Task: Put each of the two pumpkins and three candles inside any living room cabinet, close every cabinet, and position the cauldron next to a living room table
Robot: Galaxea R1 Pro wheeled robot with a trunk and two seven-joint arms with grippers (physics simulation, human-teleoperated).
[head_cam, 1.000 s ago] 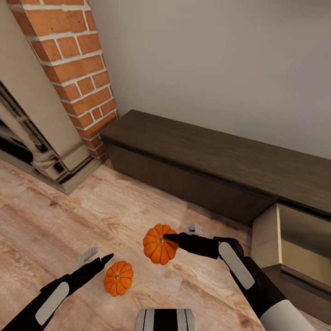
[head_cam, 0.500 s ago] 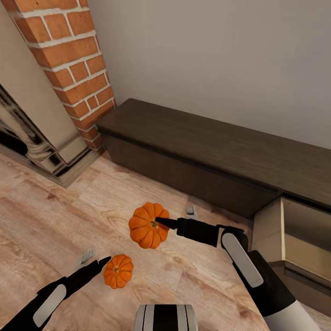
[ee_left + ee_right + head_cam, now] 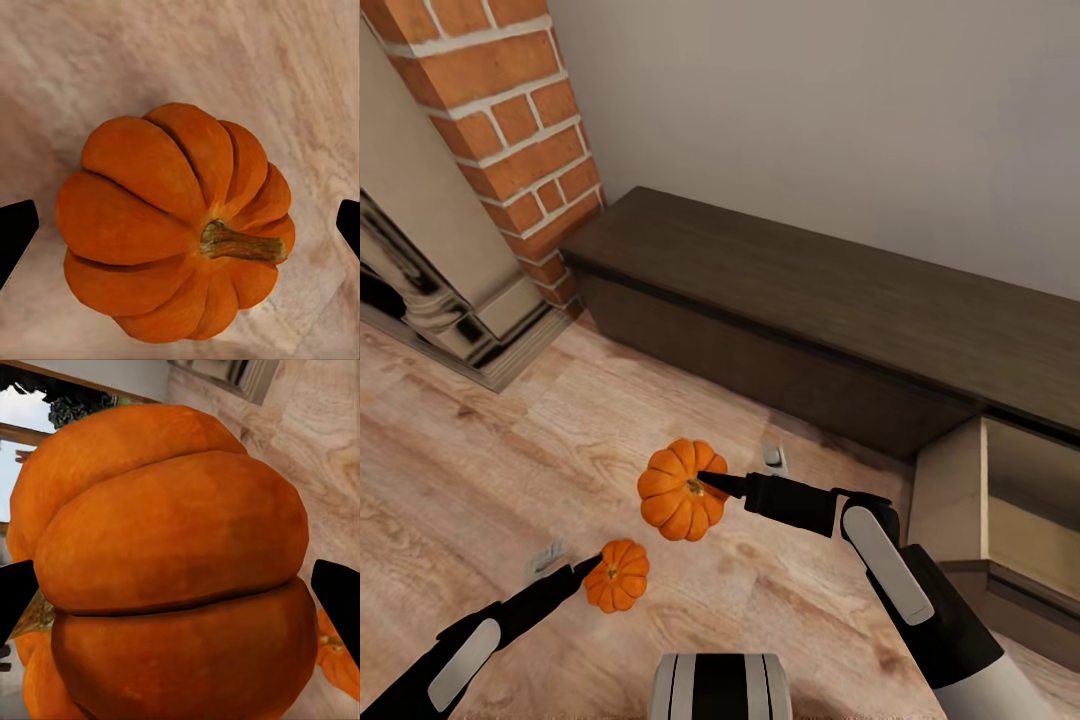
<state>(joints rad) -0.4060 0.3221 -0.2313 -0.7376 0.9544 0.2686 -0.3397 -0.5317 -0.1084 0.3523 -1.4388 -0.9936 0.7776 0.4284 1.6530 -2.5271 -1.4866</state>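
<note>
Two orange ribbed pumpkins are in view. My right gripper (image 3: 706,485) is shut on the larger-looking pumpkin (image 3: 675,495) and holds it above the wooden floor; up close, that pumpkin (image 3: 172,577) sits between my fingertips (image 3: 16,592). The other pumpkin (image 3: 618,577) lies on the floor, stem up. My left gripper (image 3: 586,572) hovers at its edge, open, and in the left wrist view the pumpkin (image 3: 150,217) lies between the spread fingertips (image 3: 15,234). The long dark-brown cabinet (image 3: 810,320) stands against the wall behind. Candles and cauldron are out of view.
One cabinet drawer (image 3: 1015,500) stands open at the far right, showing its beige interior. A brick column (image 3: 510,120) and the grey fireplace base (image 3: 450,300) are at the left. Wooden floor (image 3: 480,460) spreads between them.
The whole view has shifted, so the camera moved. My left gripper has closed in over the floor pumpkin. The right gripper still holds its pumpkin, carried slightly left.
</note>
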